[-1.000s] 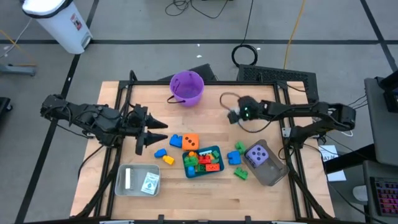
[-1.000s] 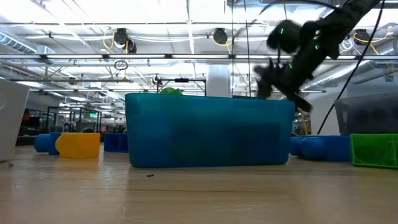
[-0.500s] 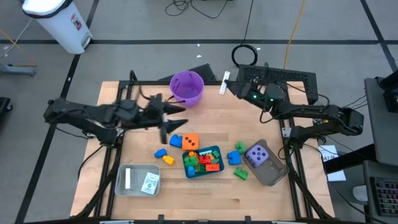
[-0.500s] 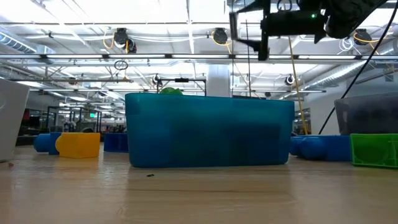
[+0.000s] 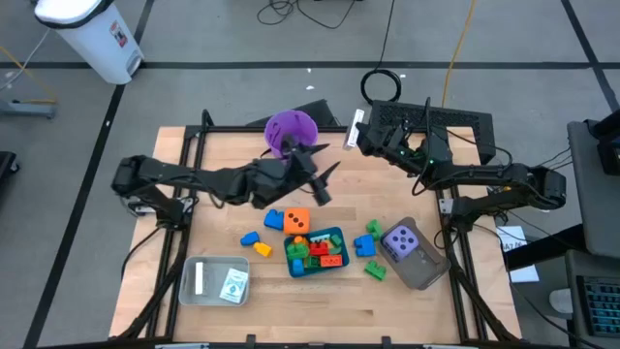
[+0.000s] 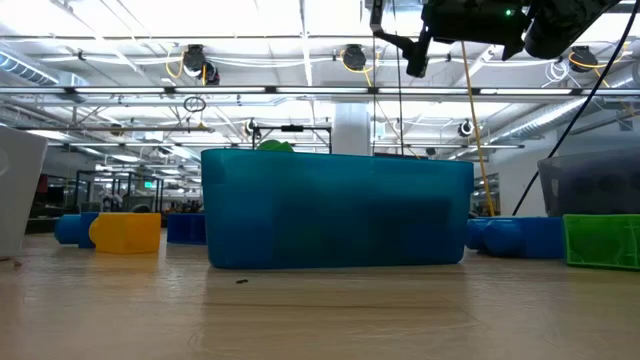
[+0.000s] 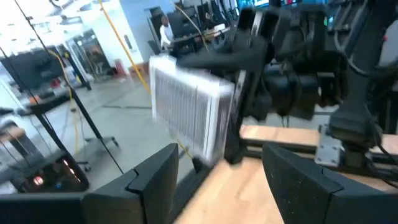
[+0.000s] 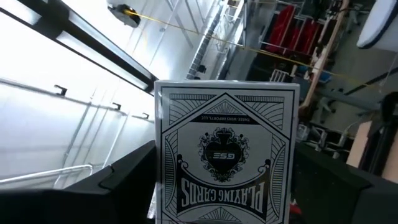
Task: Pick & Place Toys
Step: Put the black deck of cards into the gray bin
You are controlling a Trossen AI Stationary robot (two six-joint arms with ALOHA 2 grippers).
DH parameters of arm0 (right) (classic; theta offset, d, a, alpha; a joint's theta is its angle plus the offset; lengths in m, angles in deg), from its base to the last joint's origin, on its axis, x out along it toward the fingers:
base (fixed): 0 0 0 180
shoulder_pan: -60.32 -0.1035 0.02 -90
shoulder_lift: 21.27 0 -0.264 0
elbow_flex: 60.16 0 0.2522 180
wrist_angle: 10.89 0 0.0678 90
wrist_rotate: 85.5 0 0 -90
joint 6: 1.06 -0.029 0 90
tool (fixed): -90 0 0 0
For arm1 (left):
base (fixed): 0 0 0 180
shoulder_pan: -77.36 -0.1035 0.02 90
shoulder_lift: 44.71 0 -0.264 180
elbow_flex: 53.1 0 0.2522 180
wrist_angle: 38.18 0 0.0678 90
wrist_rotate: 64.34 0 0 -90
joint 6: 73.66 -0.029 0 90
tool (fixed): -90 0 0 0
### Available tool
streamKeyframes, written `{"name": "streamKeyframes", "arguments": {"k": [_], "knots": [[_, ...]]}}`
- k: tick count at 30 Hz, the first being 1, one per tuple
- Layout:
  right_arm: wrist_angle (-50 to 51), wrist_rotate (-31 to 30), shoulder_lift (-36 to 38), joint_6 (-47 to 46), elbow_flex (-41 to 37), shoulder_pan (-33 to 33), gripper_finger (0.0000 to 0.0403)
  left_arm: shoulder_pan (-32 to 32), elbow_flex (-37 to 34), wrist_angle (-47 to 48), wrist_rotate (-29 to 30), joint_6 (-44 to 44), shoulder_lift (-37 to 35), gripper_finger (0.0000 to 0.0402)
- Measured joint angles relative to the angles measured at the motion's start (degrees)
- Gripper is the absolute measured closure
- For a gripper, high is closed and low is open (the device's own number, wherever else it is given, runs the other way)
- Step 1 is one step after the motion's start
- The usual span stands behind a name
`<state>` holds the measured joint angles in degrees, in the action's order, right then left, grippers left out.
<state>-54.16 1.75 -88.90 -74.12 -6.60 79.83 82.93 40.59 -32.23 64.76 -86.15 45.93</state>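
A card box [image 8: 225, 149] is held between the fingers of the right gripper [image 5: 360, 129], high over the table's far edge. The left gripper [image 5: 320, 173], open and empty, is near the purple bucket [image 5: 288, 128]. The box should be kept level and passed slowly.

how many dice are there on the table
2. The orange die sits on the table just behind the teal tray; the purple die lies in the grey tray on the right. Others could be hidden among the bricks.

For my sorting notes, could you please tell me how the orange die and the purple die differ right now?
The orange die sits on the bare table beside the teal tray, while the purple die rests inside the grey tray. The orange die lies near the table's middle; the purple die lies toward the right arm's side. Both are dotted cubes of similar size, and neither gripper touches them.
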Motion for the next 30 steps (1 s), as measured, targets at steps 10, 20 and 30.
{"name": "streamKeyframes", "arguments": {"k": [10,20,30], "knots": [[-3.15,1.57,0.02,-0.98,0.0,-0.12,0.0103,-2.82,10.54,2.02,-0.01,-6.7,8.99,0.0163],[-2.69,4.47,0.0,-1.74,0.0,-0.53,0.0103,-5.3,10.62,1.56,-4.45,-6.6,9.47,0.0163],[-1.46,4.82,0.0,-1.73,0.02,-0.47,0.0103,-7.08,10.62,1.7,-5.69,-6.56,9.47,0.0163]]}}
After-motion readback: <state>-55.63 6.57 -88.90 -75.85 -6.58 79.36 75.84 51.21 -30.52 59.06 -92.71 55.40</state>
